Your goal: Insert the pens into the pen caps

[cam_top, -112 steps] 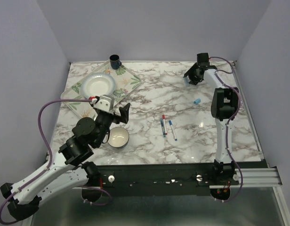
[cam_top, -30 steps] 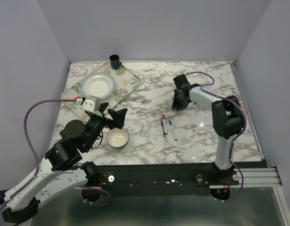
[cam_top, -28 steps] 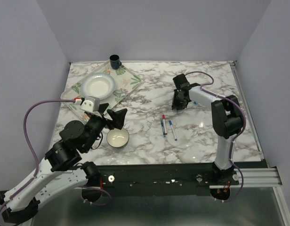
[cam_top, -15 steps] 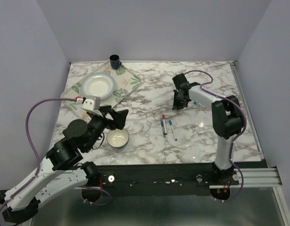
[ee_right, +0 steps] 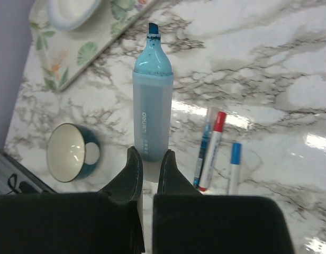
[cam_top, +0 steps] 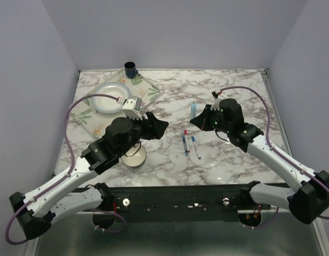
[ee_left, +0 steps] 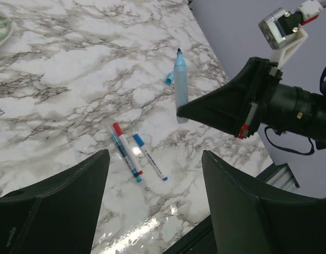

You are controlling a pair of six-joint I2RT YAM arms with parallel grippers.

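Overhead: right fingers (cam_top: 200, 121) pinch light blue pen (cam_top: 193, 109) above mid-bench (cam_top: 234, 85). Left fingers (cam_top: 158, 126) spread, hovering nearby. Three thin pens (cam_top: 186, 141) lie side by side between arms.
Left wrist: light blue cap (ee_left: 169, 79) lies on bench near held pen.
Right wrist: pen points straight out, dark tip bare, base clamped.

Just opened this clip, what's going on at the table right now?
The right gripper is shut on the rear end of the thick light blue pen, holding it above the table with its bare tip pointing away. The left gripper is open and empty, hovering near the thin pens lying on the table. A small light blue cap lies loose on the table; that pen is not capped yet.
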